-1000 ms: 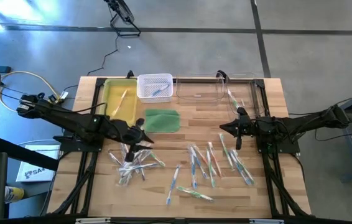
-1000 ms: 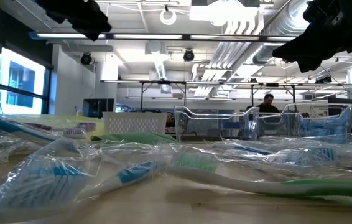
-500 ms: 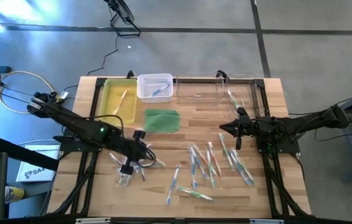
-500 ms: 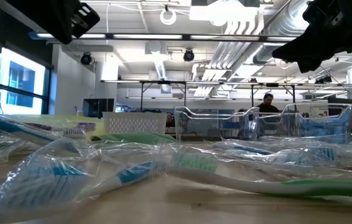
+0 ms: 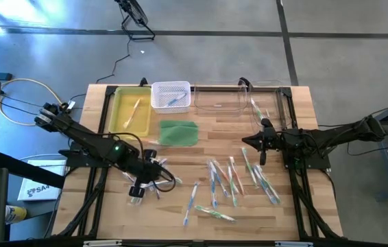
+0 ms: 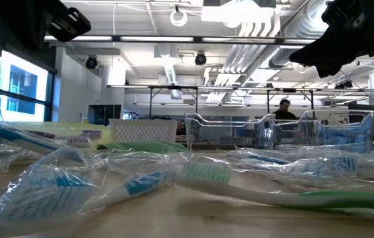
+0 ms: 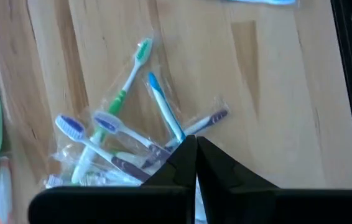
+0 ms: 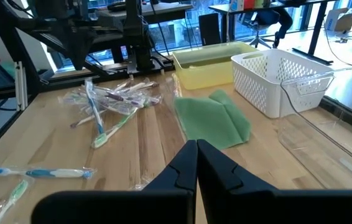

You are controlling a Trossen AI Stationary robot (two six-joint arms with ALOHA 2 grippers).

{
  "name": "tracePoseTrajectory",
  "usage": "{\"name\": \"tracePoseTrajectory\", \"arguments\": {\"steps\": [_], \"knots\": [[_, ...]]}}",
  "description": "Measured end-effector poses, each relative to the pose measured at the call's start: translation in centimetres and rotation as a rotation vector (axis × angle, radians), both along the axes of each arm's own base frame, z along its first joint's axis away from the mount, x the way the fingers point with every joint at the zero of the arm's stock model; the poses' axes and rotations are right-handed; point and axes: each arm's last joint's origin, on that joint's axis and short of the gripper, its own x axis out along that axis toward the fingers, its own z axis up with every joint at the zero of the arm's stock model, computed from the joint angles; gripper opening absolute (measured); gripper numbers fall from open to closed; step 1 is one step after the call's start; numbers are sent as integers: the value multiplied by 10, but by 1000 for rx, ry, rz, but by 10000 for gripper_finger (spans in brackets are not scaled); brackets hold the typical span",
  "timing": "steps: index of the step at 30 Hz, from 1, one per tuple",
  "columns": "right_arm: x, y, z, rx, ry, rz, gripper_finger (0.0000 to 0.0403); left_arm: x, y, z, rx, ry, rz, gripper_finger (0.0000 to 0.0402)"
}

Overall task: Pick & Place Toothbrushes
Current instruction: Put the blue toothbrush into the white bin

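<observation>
Wrapped toothbrushes lie in a loose pile on the left of the wooden table; in the left wrist view this pile shows green, blue and purple handles. More toothbrushes are scattered flat across the middle and right. My left gripper hangs shut over the left pile, tipped steeply down, its fingertips holding nothing and well above the tabletop. My right gripper waits shut above the table's right half, nearly level, pointing toward the left edge.
Along the far edge stand a yellow tray with a toothbrush in it, a white mesh basket and a clear bin. A flat green pad lies in front of the basket. Bare wood shows near the front edge.
My left gripper has gone from beside the green pad toward the table's near edge, over the left toothbrush pile, and has tipped from slanting downward to steeply downward. The toothbrushes have not moved.
</observation>
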Motion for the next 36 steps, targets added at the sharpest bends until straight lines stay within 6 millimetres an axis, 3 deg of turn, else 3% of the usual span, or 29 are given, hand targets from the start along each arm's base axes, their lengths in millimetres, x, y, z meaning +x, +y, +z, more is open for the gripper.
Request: {"name": "tracePoseTrajectory", "arguments": {"steps": [4,11,14,27,36], "knots": [[0,0,0,-1,3,-1,2,-1,0,-3,13,27,0,35],[0,0,-1,-1,8,-1,2,6,-3,-15,40,83,-12,129],[0,0,-2,-4,22,-3,2,11,-7,-22,29,112,-23,150],[-1,0,-2,-5,26,-3,2,27,-17,-57,-3,276,-20,155],[-1,0,-4,-6,39,0,2,31,-20,-69,0,314,-20,155]]}}
